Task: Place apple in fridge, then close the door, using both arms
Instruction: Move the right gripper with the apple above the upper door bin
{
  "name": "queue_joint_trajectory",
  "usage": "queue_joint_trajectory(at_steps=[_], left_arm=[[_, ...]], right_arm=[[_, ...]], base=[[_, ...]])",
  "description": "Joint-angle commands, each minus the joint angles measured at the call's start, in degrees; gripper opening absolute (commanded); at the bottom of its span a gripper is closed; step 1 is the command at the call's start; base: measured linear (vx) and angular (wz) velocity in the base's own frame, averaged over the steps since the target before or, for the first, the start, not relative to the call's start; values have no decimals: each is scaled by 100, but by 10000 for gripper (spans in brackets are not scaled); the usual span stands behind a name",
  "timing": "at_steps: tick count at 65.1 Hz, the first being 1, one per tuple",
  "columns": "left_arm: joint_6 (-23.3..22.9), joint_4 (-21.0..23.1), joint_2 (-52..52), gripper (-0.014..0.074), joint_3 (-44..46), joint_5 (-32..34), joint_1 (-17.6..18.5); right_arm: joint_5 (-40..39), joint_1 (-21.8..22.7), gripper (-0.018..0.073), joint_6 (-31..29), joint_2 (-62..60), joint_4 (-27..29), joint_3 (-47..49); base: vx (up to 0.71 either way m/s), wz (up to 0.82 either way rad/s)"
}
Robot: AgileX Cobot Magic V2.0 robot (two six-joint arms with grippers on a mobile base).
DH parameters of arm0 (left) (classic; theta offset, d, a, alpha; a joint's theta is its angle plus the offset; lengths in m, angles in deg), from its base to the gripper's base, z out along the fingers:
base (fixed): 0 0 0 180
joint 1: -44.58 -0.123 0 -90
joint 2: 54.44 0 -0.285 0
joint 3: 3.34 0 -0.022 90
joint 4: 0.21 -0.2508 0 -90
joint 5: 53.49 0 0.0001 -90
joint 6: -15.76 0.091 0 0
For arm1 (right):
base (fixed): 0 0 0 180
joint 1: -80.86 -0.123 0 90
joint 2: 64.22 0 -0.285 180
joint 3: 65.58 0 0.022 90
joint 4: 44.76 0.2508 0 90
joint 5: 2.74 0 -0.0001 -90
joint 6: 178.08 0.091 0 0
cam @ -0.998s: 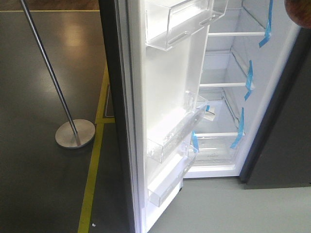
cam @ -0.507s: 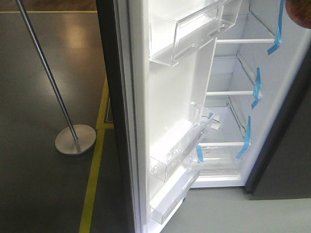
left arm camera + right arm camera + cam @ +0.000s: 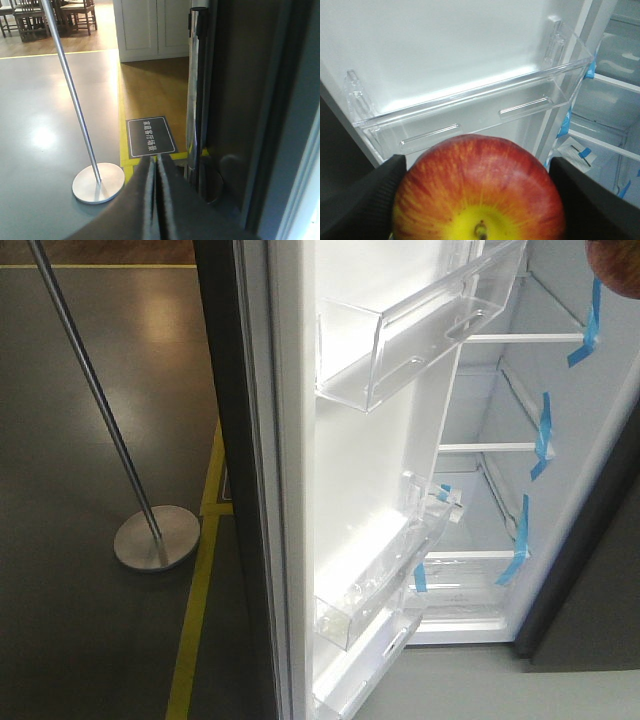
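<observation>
My right gripper [image 3: 479, 200] is shut on the red and yellow apple [image 3: 480, 190], with a black finger [image 3: 360, 200] on each side. It faces a clear bin [image 3: 470, 115] on the white inside of the open door [image 3: 430, 45]. In the front view the door [image 3: 350, 470] stands open with its clear bins [image 3: 410, 335]; the fridge [image 3: 510, 440] shows white shelves and blue tape strips. A sliver of the apple [image 3: 615, 260] shows at the top right corner. My left gripper [image 3: 155, 165] is shut and empty, beside the door's dark outer side [image 3: 240, 100].
A metal pole [image 3: 85, 390] on a round base [image 3: 155, 537] stands on the dark floor left of the door; it also shows in the left wrist view [image 3: 75, 100]. Yellow floor tape [image 3: 200, 570] runs by it. A dark floor sign [image 3: 150, 136] lies ahead of my left gripper.
The front view has shifted: the door and fridge interior now sit lower and further right in frame and look larger. The apple stays at the top right corner.
</observation>
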State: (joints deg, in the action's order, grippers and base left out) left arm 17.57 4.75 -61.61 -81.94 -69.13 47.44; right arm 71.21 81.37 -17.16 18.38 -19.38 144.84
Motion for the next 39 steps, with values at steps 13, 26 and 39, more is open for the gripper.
queue_joint_trajectory(at_steps=[13, 26, 39], left_arm=[[-5, 59, 93, -7, 103, 396, -12], [-5, 59, 93, -7, 103, 396, -12], [-5, 59, 93, -7, 103, 396, -12]], right_arm=[[-37, 15, 104, -57, -116, 145, 170], [-37, 15, 104, -57, -116, 145, 170], [-37, 15, 104, -57, -116, 145, 170]], base=[[9, 2], [8, 2], [7, 2]])
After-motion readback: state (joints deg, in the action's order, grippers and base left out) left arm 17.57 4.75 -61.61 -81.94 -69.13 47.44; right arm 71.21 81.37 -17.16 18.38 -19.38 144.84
